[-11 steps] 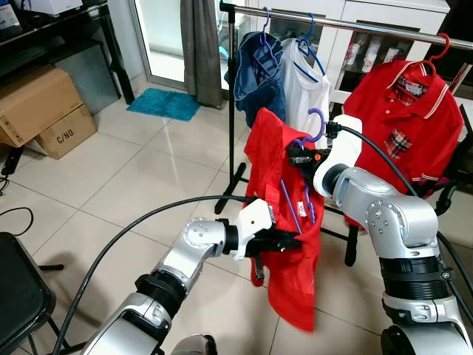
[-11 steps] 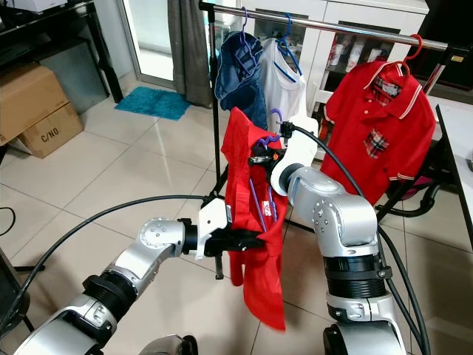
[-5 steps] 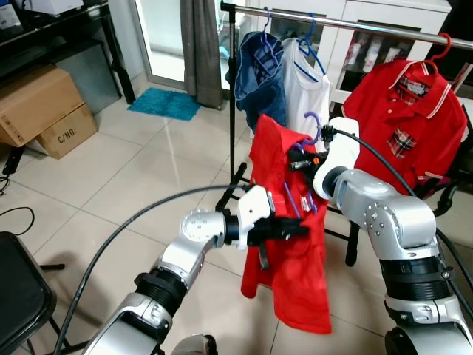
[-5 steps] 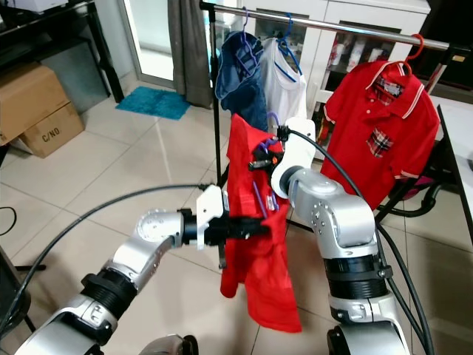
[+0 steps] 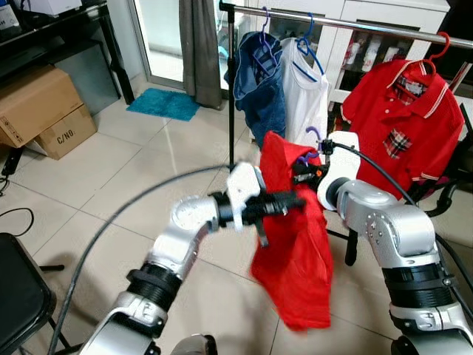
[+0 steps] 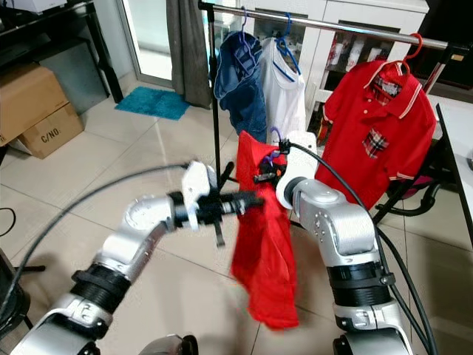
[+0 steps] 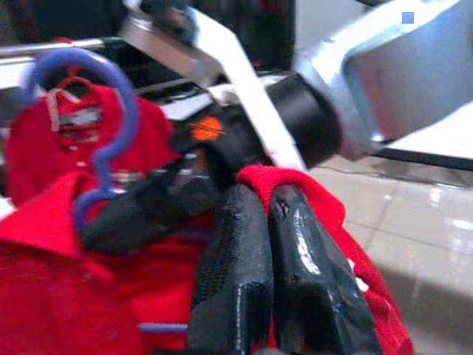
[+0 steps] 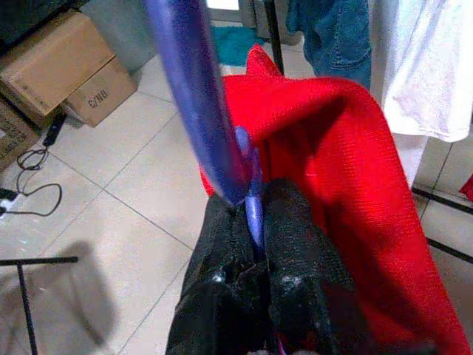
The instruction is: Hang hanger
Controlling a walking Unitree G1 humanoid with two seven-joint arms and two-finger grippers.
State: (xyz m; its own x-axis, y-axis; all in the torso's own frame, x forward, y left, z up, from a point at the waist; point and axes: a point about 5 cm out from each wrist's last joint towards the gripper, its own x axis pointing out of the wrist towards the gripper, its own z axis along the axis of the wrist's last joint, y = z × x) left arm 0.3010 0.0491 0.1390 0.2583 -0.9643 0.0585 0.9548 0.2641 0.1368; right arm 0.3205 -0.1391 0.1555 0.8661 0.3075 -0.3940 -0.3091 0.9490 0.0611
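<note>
A red shirt (image 5: pixel 297 251) hangs from a purple hanger whose hook (image 5: pixel 313 134) sticks up in front of the clothes rail (image 5: pixel 355 24). My right gripper (image 5: pixel 303 171) is shut on the hanger (image 8: pixel 194 96) just below the hook, with red cloth draped beside its fingers (image 8: pixel 295 244). Just left of it, my left gripper (image 5: pixel 293 200) is shut on a fold of the shirt near the collar (image 7: pixel 295 181), holding it up at hanger height. In the left wrist view the purple hook (image 7: pixel 111 111) curls above the right gripper's black fingers.
On the rail hang a blue garment (image 5: pixel 259 81), a white shirt (image 5: pixel 307 89) and a red polo (image 5: pixel 403 126) on a red hanger. Cardboard boxes (image 5: pixel 41 111) stand at the left, a black chair (image 5: pixel 18 296) at the near left, a blue mat (image 5: pixel 162 103) by the door.
My left gripper has lifted its fold of red cloth from waist height up to the hanger. The shirt is now bunched higher and swings to the right. The right gripper barely shifted.
</note>
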